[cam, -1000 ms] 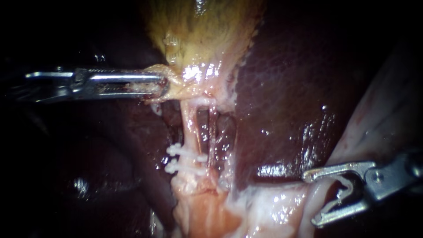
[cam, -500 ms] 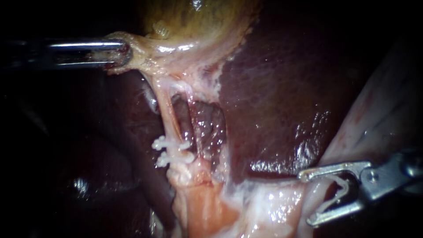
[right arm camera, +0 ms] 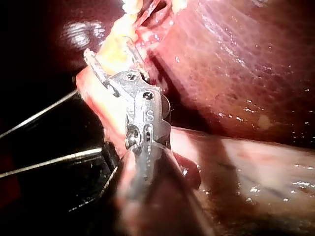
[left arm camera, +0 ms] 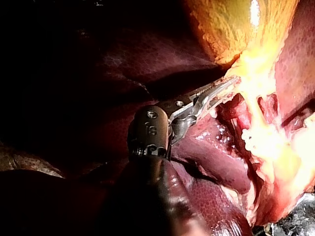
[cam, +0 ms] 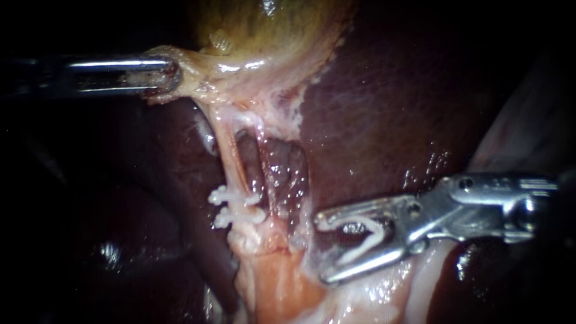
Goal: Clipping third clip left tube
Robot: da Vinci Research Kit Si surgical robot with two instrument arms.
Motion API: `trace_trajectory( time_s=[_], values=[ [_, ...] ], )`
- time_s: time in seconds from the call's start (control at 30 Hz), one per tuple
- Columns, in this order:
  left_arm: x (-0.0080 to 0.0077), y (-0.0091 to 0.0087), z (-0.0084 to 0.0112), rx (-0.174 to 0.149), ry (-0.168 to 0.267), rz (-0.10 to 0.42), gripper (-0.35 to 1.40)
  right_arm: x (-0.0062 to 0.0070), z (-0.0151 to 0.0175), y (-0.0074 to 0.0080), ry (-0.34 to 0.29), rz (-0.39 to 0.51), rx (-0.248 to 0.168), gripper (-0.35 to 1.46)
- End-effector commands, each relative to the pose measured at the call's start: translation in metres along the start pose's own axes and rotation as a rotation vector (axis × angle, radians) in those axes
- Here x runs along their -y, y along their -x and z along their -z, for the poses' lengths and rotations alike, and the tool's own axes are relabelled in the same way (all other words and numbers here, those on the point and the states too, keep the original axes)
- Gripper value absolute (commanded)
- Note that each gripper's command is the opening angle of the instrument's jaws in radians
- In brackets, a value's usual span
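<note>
My left instrument [cam: 163, 75] comes in level from the left, its jaws shut on the pale tissue at the neck of the yellowish gallbladder [cam: 264, 24], pulling it taut. Below it the left tube [cam: 231, 162] runs down, stretched, with two white clips [cam: 235, 207] across its lower part. A thinner right tube [cam: 259, 144] lies just beside it. My right instrument [cam: 321, 247] holds a white V-shaped clip [cam: 366, 237] in its wide-apart jaws. Its tips stand to the right of the tubes, apart from them. The left wrist view shows the left instrument [left arm camera: 221, 91] gripping the same tissue.
Dark red liver [cam: 372, 120] fills the right and upper right behind the right instrument. Pale orange and white tissue [cam: 276, 288] lies below the clips. In the right wrist view the right instrument [right arm camera: 110, 51] points at yellowish tissue, with two thin wires [right arm camera: 44, 162] beside its shaft.
The right instrument has moved left and up with its clip, closer to the tubes. The left instrument first pulled the gallbladder neck up and to the left, then held still.
</note>
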Motion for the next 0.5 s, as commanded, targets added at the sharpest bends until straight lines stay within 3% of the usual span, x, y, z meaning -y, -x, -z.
trace_trajectory(
  time_s=[0.03,0.27,0.5],
  values=[
    [0.0000,0.0000,0.0000,0.000,-0.001,0.000,-0.35,-0.0003,-0.0004,-0.0005,0.008,-0.003,-0.010,0.50],
    [-0.0001,0.0000,-0.0001,0.000,-0.002,-0.006,-0.35,-0.0030,-0.0027,-0.0035,0.055,-0.020,-0.047,0.50],
    [-0.0002,0.0000,-0.0001,-0.001,-0.002,-0.006,-0.35,-0.0060,-0.0036,-0.0036,0.090,-0.026,-0.062,0.50]
  ],
)
